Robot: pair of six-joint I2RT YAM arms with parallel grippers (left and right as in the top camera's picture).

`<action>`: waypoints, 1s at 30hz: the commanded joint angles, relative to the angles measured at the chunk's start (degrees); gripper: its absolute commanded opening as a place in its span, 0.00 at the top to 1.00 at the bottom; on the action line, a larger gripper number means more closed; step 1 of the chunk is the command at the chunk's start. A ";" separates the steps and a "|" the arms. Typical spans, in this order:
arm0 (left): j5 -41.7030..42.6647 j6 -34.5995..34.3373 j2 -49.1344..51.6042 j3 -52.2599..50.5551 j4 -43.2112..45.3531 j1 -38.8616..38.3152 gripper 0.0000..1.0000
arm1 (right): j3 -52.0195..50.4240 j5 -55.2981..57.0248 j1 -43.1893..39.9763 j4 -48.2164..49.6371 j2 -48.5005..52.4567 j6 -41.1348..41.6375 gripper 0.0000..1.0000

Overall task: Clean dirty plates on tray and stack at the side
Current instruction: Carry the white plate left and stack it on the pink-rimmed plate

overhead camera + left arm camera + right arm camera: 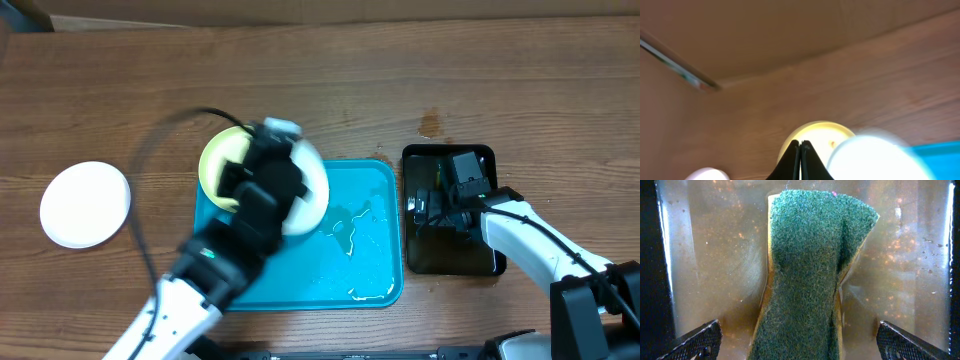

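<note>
Plates lie in two places on the wooden table point(350, 90). A pale yellow-green plate point(212, 160) sits at the far left corner of the turquoise tray point(300, 280), its edge reaching past the tray's rim. A white plate point(316, 186) is in mid-air just beside it, over the tray's far edge. The left arm crosses both, so the overhead view hides where they overlap. In the blurred left wrist view, the white disc covers the right edge of the yellow-green one, which carries a small orange speck. A second white plate point(85, 205) rests alone on the table, well apart to the left of the tray. Thin puddles of water point(350, 225) glisten on the tray's bare right half. The left gripper point(801, 152) hangs above the yellow-green plate with its two black fingers pressed together, and nothing shows between them. To the right of the turquoise tray stands a smaller black tray point(490, 155) holding brownish water. The right gripper point(802, 345) hovers over this tray with its fingers spread wide, one tip at each lower corner of the right wrist view. A sponge point(805, 270), with its green scouring face up and a yellow layer beneath, lies between the tips. It is bent along one side, and neither finger touches it.
</note>
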 commanded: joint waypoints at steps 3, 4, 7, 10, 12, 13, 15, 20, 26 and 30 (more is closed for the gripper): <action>42.75 -8.24 -0.66 6.54 -4.28 22.97 0.96 | -0.20 0.33 -0.11 0.17 0.17 -0.02 0.00; 49.24 -8.70 -0.59 6.75 -5.35 28.61 0.96 | -0.20 0.33 -0.11 0.15 0.17 -0.02 0.00; 63.17 -10.34 -0.59 6.75 -9.14 42.49 0.95 | -0.20 0.33 -0.11 0.15 0.17 -0.02 0.00; 69.42 -10.29 -0.59 6.75 -14.67 51.67 0.68 | -0.20 0.33 -0.11 0.17 0.17 -0.02 0.00; 70.23 -10.25 -0.59 6.73 -19.67 55.17 0.62 | -0.20 0.33 -0.11 0.17 0.17 -0.02 0.00; 70.16 -10.16 -0.59 6.69 -22.91 55.78 0.57 | -0.20 0.33 -0.11 0.17 0.17 -0.02 0.00; 69.88 -9.79 -0.59 6.23 -28.26 55.17 0.49 | -0.20 0.33 -0.11 0.17 0.17 -0.02 0.00; 64.85 -9.86 -0.59 1.27 -37.05 48.70 0.39 | -0.20 0.33 -0.11 0.17 0.17 -0.02 0.00; 60.33 -13.79 -0.07 -11.78 -31.95 39.06 0.37 | -0.20 0.33 -0.11 0.17 0.17 -0.02 0.00; 59.19 -16.90 1.49 -18.71 -24.41 34.93 0.39 | -0.20 0.33 -0.11 0.15 0.17 -0.02 0.00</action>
